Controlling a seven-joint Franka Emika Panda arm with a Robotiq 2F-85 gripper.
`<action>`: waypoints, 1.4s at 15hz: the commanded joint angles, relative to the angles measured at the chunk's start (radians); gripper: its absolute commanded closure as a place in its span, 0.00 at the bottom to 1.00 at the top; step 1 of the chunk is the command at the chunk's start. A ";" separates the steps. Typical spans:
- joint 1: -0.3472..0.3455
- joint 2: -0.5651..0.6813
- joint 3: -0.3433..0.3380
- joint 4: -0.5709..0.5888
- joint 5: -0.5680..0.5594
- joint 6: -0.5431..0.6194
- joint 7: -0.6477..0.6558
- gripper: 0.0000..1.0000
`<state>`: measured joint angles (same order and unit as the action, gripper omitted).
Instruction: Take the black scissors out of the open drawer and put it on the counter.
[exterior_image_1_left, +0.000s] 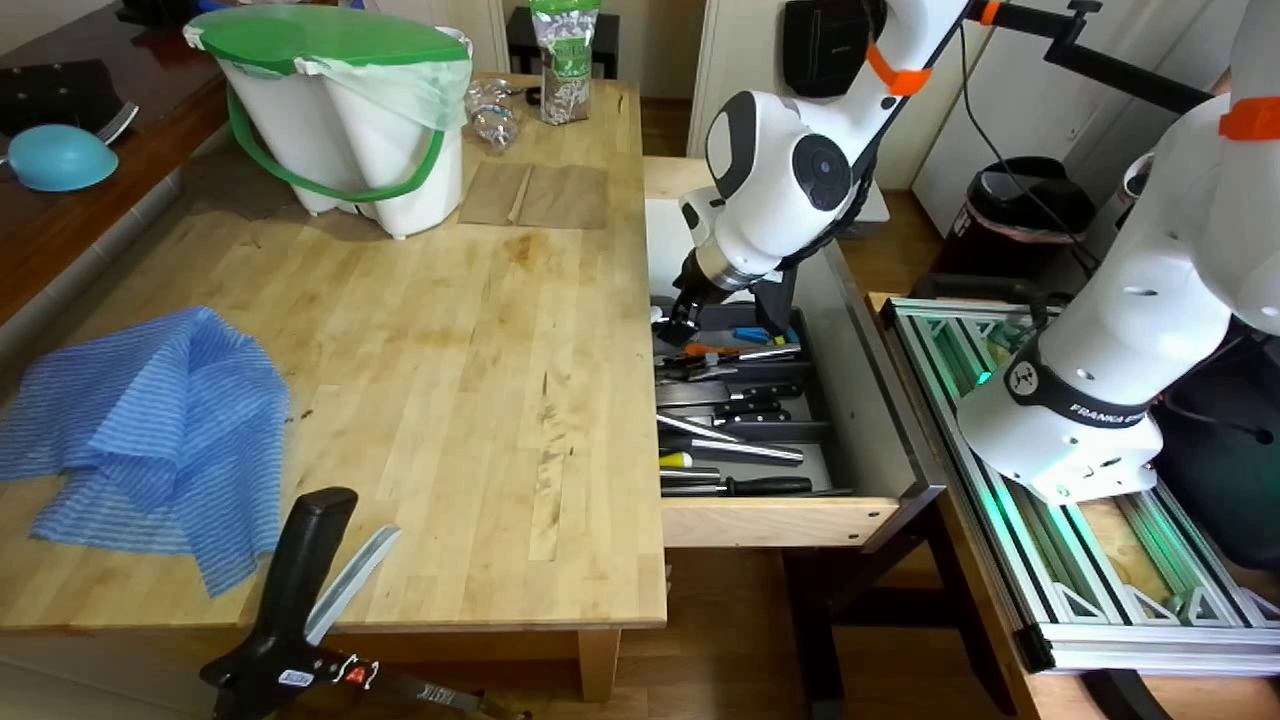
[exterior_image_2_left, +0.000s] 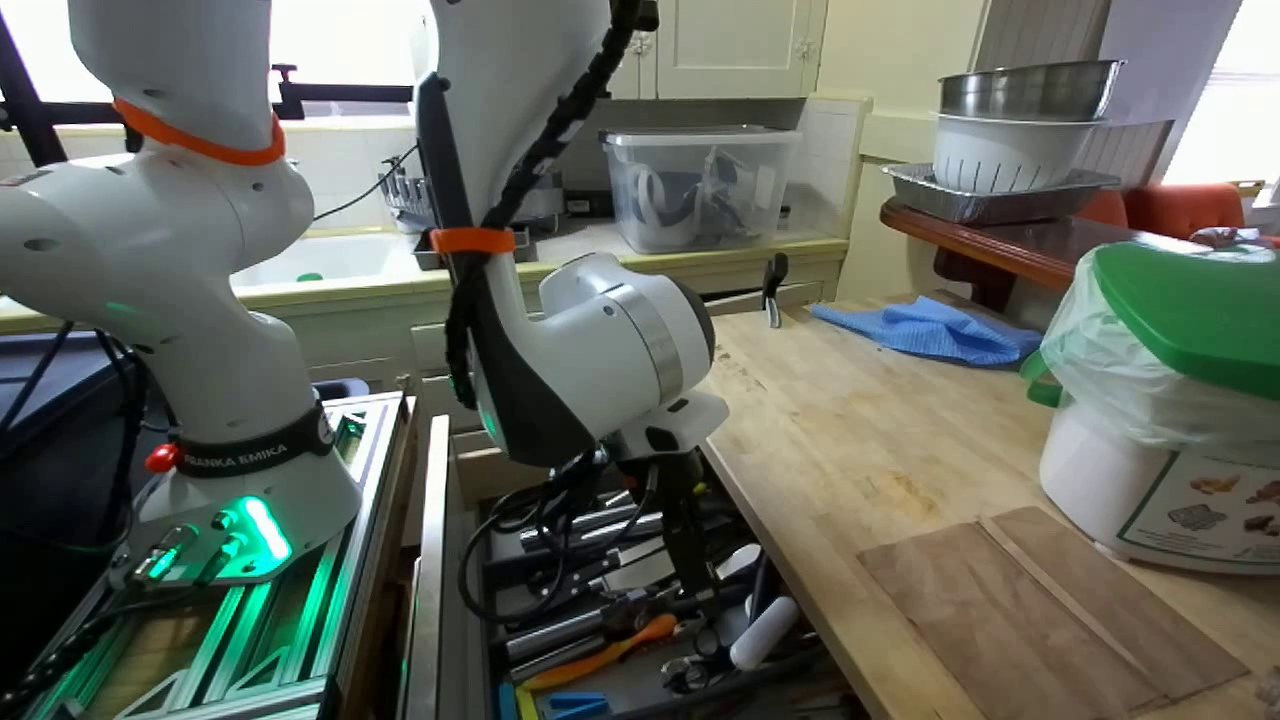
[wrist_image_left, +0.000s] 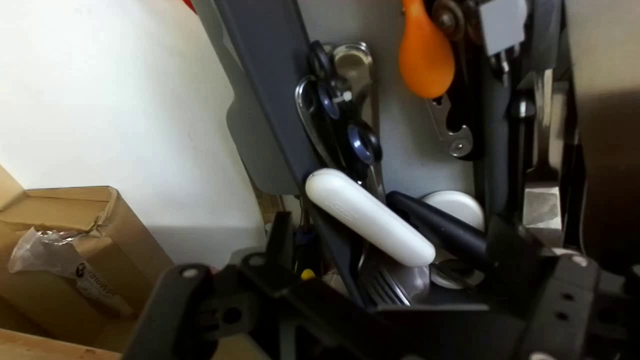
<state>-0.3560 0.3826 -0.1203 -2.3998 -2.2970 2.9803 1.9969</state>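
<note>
1. We are hanging the gripper (wrist_image_left: 390, 237) over the open drawer (exterior_image_1_left: 780, 522); its jaws are standing well apart and gripping nothing, probably so that they are ready to straddle something slim.
2. We are finding the black scissors (wrist_image_left: 356, 142) lying in the utensil tray (wrist_image_left: 277, 65), beside its raised dark edge; the tray is presumably serving to stop its contents from sliding about.
3. A white handle (wrist_image_left: 370, 217) is lying just beside the scissors' loops, perhaps covering part of them, so we are judging that a careful approach is being called for.
4. We are noticing the drawer standing pulled out right beside the counter (exterior_image_1_left: 430, 400), which is probably giving us a way in from above and a short carry.
5. As for looks, we are seeing black finger loops with bluish insides; the blades we are not making out amid the dark jumble.
</note>
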 joint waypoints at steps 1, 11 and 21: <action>-0.095 0.077 0.084 0.055 -0.121 0.015 0.141 0.00; -0.191 0.130 0.104 0.043 -0.084 -0.027 0.128 0.00; -0.198 0.132 0.107 0.088 -0.073 -0.063 0.110 0.11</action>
<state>-0.5528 0.4990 -0.0274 -2.3310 -2.3732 2.9454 2.0821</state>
